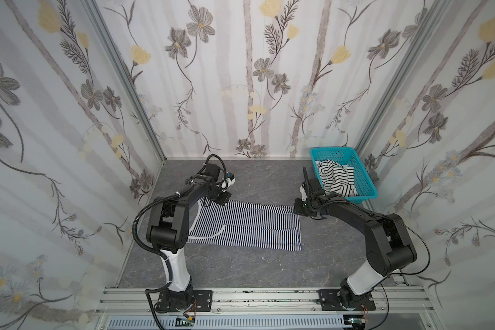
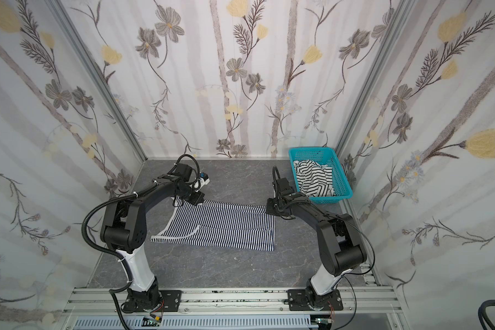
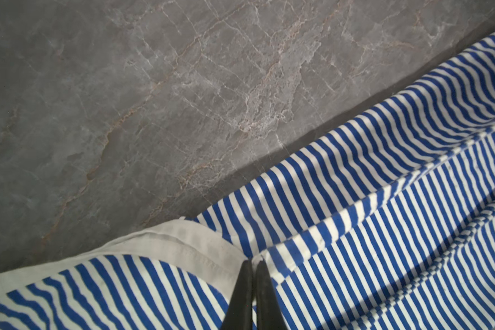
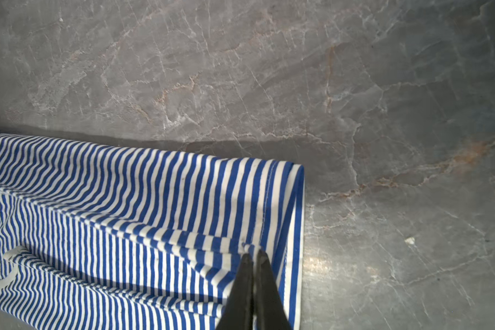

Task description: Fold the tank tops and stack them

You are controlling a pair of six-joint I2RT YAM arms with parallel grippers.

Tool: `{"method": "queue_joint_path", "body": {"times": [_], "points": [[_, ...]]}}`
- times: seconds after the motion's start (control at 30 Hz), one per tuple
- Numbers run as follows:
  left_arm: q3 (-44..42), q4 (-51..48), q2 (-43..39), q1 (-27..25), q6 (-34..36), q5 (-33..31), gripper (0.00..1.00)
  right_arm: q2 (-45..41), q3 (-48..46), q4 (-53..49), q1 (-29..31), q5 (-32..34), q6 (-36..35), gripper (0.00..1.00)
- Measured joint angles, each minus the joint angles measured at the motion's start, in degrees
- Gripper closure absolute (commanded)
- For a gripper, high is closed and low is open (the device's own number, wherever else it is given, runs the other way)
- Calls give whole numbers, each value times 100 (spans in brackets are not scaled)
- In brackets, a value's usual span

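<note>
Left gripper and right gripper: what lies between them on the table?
The navy-striped tank top, pinched by left gripper and right gripper; both top views show it.

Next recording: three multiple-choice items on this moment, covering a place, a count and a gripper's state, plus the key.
1. Where is the wide-striped tank top?
A. draped over an arm
B. in the teal basket
C. hanging on the wall

2. How many tank tops lie on the table?
A. one
B. two
C. none

3. The left gripper is:
A. open, clear of cloth
B. shut on the basket's rim
C. shut on the thin-striped tank top

1 B: its stripes show inside the basket.
2 A: only the thin-striped one lies there.
3 C: the left wrist view shows the jaws closed on its cloth.
</note>
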Motion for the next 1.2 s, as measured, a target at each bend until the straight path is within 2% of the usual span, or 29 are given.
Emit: {"method": "queue_joint_path", "body": {"times": [0.57, 0.97, 1.07, 1.2], "points": [[-1231, 245, -573, 0, 44, -15, 88, -131, -544, 306, -20, 127, 192, 100], [-1423, 374, -887, 0, 46, -107, 91, -483, -846, 446, 118, 118, 262, 100], [-1443, 376, -1056, 0, 48, -103, 78, -575, -911, 448, 179, 107, 321, 99], [-1425, 409, -1115, -2, 42, -63, 68, -691, -1023, 446, 299, 114, 404, 98]]}}
